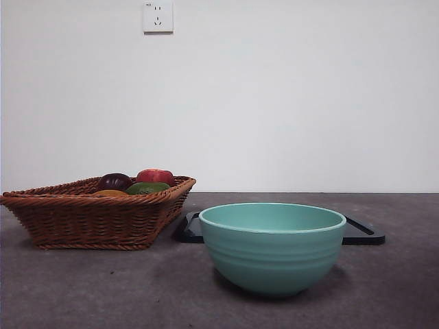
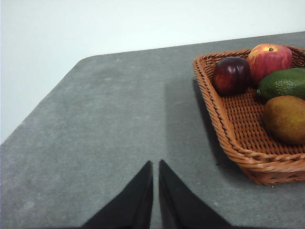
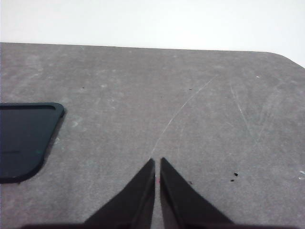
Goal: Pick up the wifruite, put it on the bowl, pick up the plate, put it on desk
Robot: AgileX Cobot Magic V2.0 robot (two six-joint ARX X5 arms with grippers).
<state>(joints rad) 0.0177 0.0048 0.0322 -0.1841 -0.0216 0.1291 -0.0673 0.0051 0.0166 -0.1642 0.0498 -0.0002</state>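
A teal-green bowl (image 1: 272, 247) stands empty on the dark grey desk (image 1: 103, 288), near the front. Behind it lies a flat black plate (image 1: 362, 233), whose corner also shows in the right wrist view (image 3: 26, 138). A wicker basket (image 1: 96, 216) at the left holds fruit: a dark plum (image 2: 231, 75), a red apple (image 2: 269, 60), a green avocado (image 2: 283, 83) and a brownish fruit (image 2: 285, 118). My left gripper (image 2: 156, 164) is shut and empty over bare desk beside the basket (image 2: 238, 143). My right gripper (image 3: 157, 162) is shut and empty over bare desk beside the plate.
A white wall with a socket (image 1: 158, 16) stands behind the desk. The desk's rounded corners show in both wrist views. Neither arm shows in the front view.
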